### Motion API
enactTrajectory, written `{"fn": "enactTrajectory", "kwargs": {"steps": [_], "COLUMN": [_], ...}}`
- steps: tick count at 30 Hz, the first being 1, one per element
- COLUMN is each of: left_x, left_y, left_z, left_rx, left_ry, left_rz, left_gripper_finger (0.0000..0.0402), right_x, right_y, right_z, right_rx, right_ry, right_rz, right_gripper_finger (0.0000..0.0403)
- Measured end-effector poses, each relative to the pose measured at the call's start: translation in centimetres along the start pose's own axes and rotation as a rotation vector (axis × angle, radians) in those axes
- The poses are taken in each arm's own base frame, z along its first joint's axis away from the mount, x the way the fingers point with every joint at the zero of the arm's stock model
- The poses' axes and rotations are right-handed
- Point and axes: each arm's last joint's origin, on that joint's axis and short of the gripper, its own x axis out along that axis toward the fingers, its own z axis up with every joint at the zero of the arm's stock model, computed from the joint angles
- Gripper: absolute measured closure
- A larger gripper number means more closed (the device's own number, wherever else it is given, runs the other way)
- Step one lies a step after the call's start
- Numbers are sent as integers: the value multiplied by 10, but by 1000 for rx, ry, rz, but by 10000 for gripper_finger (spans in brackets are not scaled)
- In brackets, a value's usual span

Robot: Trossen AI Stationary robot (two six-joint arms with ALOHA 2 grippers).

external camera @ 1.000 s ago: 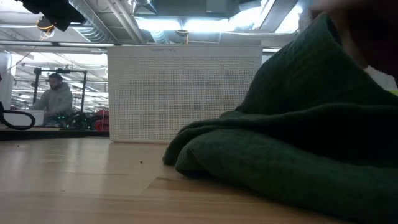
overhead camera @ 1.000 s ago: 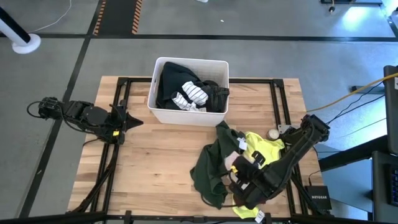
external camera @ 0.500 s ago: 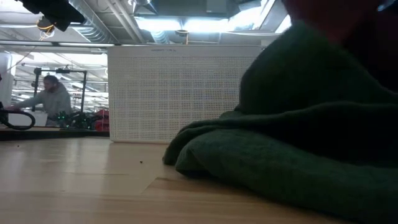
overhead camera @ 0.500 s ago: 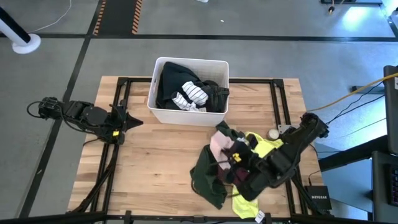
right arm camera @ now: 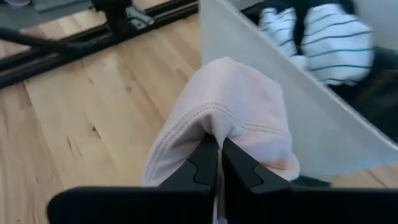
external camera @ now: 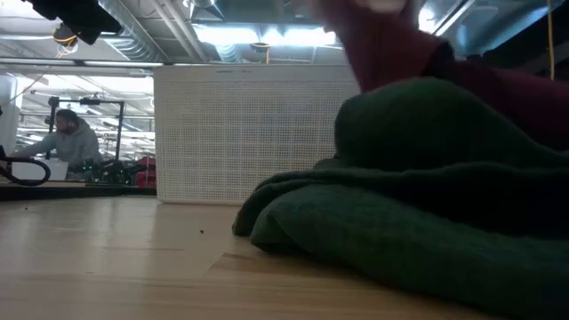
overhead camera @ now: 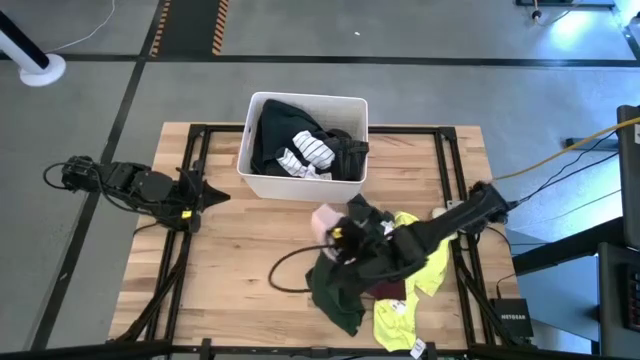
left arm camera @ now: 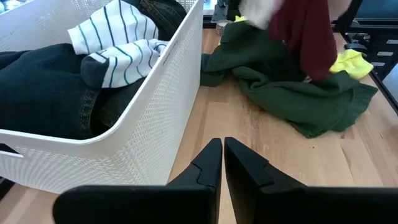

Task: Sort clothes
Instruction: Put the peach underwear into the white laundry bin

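Note:
My right gripper hangs over the table's middle, just near of the white bin, and is shut on a pale pink garment. Maroon cloth dangles below it. Under the arm a dark green garment and a neon yellow one lie in a pile on the wood. The bin holds dark clothes and a striped piece. My left gripper waits shut at the table's left side, holding nothing. My right gripper pinches a fold of the pale pink garment between its two fingers, beside a stitched hem. The fingers slant down from the table's right and near side. The pink cloth bulges over the fingertips, lifted clear, and maroon cloth hangs slack below.
The bin's near wall stands close ahead of my right gripper. A thin dark loop of cable hangs from my right arm left of the pile. Black frame rails run along the table's left and right sides. A person sits far behind the table.
My right gripper has risen and swung from the near right of the pile toward the bin, shut all the while. The pink garment has been pulled up out of the pile and carried along, with maroon cloth trailing. The green garment has stayed on the table.

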Motion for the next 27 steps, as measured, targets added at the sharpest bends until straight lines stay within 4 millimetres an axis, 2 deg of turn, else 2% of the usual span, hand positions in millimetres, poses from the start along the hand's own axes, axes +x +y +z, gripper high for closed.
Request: {"fn": "enactTrajectory", "kwargs": {"steps": [10,15,21,27], "left_x": [0,0,0,0], "left_y": [0,0,0,0], "left_z": [0,0,0,0], "left_rx": [0,0,0,0], "left_ry": [0,0,1,1], "left_rz": [1,0,1,0], "left_gripper_finger": [389,389,389,389], "right_x": [83,127,174,191], "right_y": [49,67,73,69], "right_z": [-24,-38,-53,-43], "right_rx": [-97,-64,-52,-58], "right_ry": [73,140,249,229], "right_rz": [82,158,236,295], "right_gripper_finger": [386,380,309,230]}}
